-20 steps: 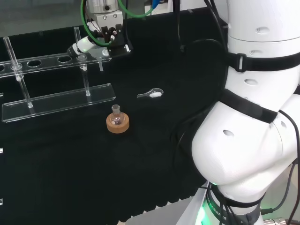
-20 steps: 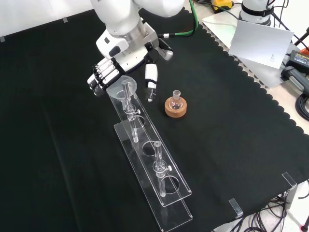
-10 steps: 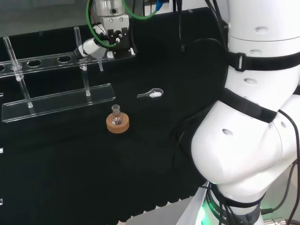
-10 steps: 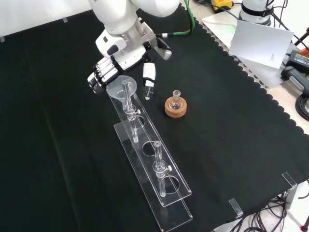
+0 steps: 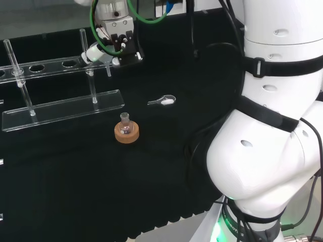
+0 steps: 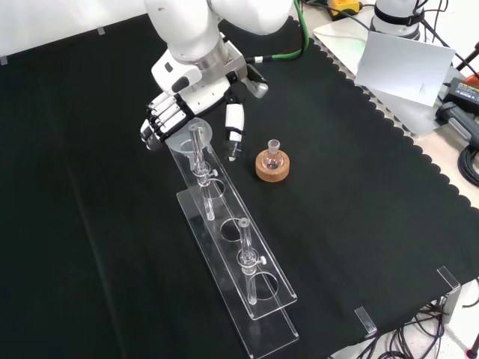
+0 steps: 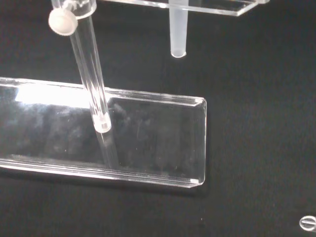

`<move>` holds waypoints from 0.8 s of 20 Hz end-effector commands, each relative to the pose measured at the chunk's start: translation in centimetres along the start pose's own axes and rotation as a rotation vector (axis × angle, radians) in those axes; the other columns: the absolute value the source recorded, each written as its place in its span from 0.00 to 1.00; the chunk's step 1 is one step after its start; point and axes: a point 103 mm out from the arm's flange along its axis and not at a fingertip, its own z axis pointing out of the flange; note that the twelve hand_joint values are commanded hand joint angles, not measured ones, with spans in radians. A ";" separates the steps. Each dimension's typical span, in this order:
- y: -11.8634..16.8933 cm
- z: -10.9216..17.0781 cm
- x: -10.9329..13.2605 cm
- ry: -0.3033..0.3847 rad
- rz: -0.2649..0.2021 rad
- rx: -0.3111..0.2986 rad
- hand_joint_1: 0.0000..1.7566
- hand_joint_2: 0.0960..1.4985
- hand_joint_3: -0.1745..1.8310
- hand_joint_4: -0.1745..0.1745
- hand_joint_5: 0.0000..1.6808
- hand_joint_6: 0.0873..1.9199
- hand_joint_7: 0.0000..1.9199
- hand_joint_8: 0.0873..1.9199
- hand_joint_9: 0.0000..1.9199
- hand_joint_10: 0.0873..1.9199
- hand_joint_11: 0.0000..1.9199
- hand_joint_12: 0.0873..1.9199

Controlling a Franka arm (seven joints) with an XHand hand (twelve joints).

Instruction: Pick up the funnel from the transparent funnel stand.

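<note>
One funnel sits in the stand, spout through a hole | hand flanks it, fingers apart | not yet gripped.

No text, label, number or sign can be read on anything in these views.
</note>
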 end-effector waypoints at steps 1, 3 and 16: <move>0.2 0.0 -0.2 0.004 -0.010 -0.015 0.21 0.44 0.09 0.54 0.03 0.00 0.07 0.11 0.01 0.35 0.00 0.70; 0.3 0.0 -0.2 -0.003 -0.014 -0.015 0.21 0.44 0.09 0.56 0.06 0.00 0.08 0.15 0.02 0.40 0.00 0.71; 1.1 -0.1 -0.1 -0.024 -0.022 -0.023 0.25 0.47 0.10 0.58 0.20 0.00 0.20 0.25 0.19 0.34 0.00 0.79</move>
